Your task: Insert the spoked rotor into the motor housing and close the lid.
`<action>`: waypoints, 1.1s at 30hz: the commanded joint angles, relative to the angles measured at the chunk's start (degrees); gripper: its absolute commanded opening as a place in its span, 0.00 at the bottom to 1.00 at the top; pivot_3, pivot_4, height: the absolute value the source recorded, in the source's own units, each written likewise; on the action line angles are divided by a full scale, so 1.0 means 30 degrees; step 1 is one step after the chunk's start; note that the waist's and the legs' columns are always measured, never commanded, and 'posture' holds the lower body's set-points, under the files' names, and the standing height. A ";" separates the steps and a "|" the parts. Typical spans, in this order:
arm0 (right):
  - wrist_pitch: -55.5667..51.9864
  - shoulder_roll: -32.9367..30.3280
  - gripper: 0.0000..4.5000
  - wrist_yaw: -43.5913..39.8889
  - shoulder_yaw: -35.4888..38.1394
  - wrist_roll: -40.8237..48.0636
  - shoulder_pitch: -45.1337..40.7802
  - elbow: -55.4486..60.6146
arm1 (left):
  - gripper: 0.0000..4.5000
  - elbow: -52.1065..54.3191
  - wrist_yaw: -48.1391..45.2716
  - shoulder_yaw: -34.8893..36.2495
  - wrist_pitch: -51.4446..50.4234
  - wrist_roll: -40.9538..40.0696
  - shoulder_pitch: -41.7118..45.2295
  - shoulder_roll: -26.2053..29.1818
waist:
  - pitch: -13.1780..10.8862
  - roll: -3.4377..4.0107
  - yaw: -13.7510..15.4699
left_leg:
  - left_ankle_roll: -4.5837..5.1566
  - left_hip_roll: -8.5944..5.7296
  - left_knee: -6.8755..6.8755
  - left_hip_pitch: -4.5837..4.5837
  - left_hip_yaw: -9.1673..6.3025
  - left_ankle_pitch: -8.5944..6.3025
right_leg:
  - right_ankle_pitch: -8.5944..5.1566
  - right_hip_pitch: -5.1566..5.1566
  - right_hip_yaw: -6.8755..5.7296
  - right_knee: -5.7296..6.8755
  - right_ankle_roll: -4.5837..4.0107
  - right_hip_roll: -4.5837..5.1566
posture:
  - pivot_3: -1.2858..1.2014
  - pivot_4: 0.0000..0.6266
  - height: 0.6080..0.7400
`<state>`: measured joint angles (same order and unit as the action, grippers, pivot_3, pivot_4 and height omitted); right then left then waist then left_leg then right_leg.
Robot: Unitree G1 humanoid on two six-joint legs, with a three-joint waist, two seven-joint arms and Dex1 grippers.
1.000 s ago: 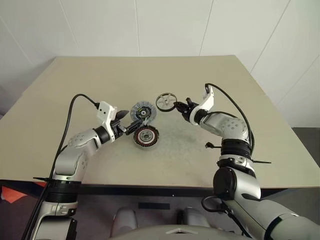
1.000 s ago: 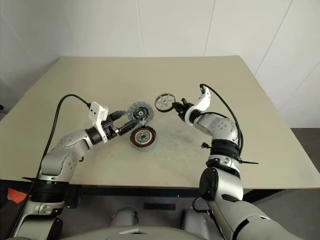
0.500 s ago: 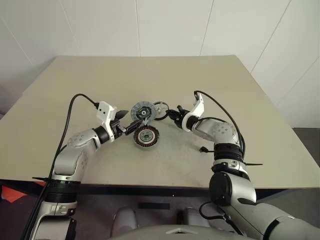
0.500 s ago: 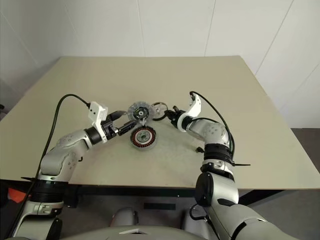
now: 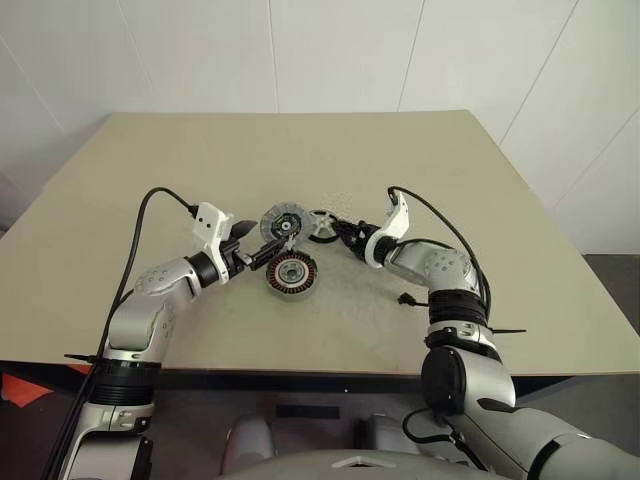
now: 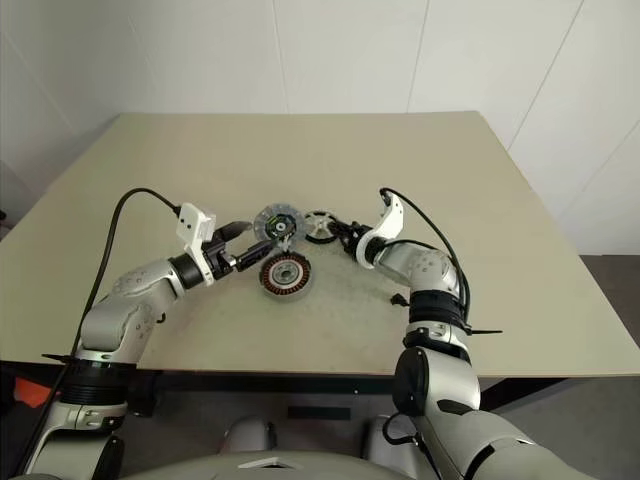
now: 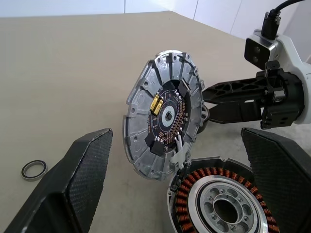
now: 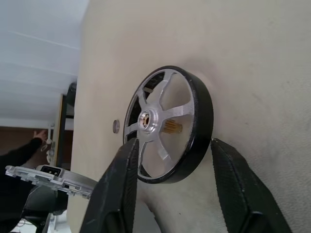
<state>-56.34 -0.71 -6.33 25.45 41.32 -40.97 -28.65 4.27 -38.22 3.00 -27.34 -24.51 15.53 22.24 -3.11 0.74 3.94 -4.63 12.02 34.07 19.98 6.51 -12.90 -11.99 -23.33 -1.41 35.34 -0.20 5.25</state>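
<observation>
The left claw (image 5: 258, 243) stands released, its black fingers wide either side of the propped-up lid (image 5: 284, 223), a ribbed grey disc with a dark, yellow-marked centre. Below it on the beige counter (image 5: 180, 160) lies the round grey motor housing (image 5: 292, 272) with its copper winding ring. The right claw (image 5: 343, 229) is parted around the small silver spoked rotor (image 5: 322, 224) with its dark rim, which appears to rest on the counter. Risk: the lid could fall. Whether the fingers touch the rim cannot be determined. A small dark ring (image 7: 33, 169) lies apart.
</observation>
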 commanded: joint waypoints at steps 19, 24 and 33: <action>0.8205 -1.4152 0.59 -1.5364 -1.4586 -0.7772 0.3751 1.5104 | 1.00 -0.0414 -0.0981 -0.0252 0.0239 -0.0233 0.0906 -0.0027 | 0.0003 -0.0006 0.0176 | 0.0004 0.0033 -0.0069 -0.0006 0.0000 -0.0002 | 0.0003 0.0048 -0.0018 -0.0132 0.0012 -0.0029 | 0.52 0.00 1.00; 1.3990 -1.5370 0.59 -1.9148 -1.8907 -1.3073 0.1422 1.1724 | 1.00 -0.1109 -0.1770 -0.0518 0.0308 -0.0123 0.1454 0.0121 | 0.0000 -0.0011 0.0016 | 0.0018 0.0030 -0.0015 0.0000 0.0001 -0.0007 | 0.0015 0.0050 -0.0014 -0.0109 -0.0009 -0.0020 | 0.52 0.00 1.00; 1.8172 -1.1049 0.59 -2.0804 -2.0504 -1.5894 -0.1841 0.6551 | 1.00 -0.0708 -0.3132 0.1785 0.0216 -0.0855 -0.0307 0.2970 | -0.0001 -0.0030 -0.0459 | 0.0032 0.0069 0.0057 0.0005 0.0034 -0.0007 | -0.0003 -0.0050 -0.0010 0.0090 -0.0100 -0.0032 | 0.52 0.00 1.00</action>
<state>-3.93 -34.80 -68.45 -35.67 -4.98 -44.67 -7.72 0.49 -47.22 6.32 -27.30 -25.83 14.86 30.41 -3.12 0.65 2.56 -4.53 12.22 34.25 20.00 6.62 -12.92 -12.00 -23.47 -1.44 35.61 -0.51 5.16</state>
